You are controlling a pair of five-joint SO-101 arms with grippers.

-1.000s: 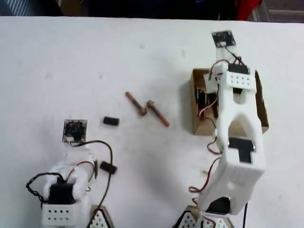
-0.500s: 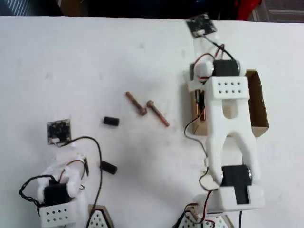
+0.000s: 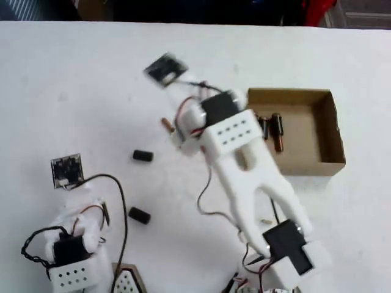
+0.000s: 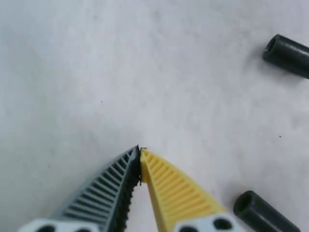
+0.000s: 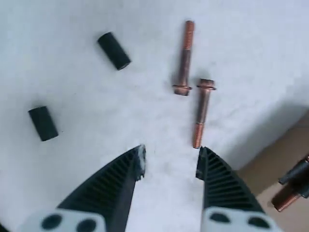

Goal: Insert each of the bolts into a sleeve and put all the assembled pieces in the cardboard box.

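High view first: my right arm (image 3: 244,162) stretches out over the white table (image 3: 73,73). Its wrist covers the spot where the bolts lie, so I see just the tip of the far bolt (image 3: 166,124) poking out. The cardboard box (image 3: 311,166) sits off to that arm's side with assembled pieces (image 3: 276,129) lying in it. My left arm (image 3: 70,271) is tucked back, with the near sleeve (image 3: 139,215) close by it and the far sleeve (image 3: 142,156) a bit farther out. Left wrist view: my left claw (image 4: 140,152) is pinched together with nothing in it. The near sleeve lies right beside its yellow finger (image 4: 178,193), and the far sleeve lies well ahead of the claw. Right wrist view: my right claw (image 5: 170,162) is spread apart and holds nothing. The near bolt (image 5: 202,113) lies just ahead of the claw, pointing at it. The far bolt lies beyond, the two heads side by side. Both sleeves lie well off to one side of the claw. A corner of the cardboard box is close on the other side.
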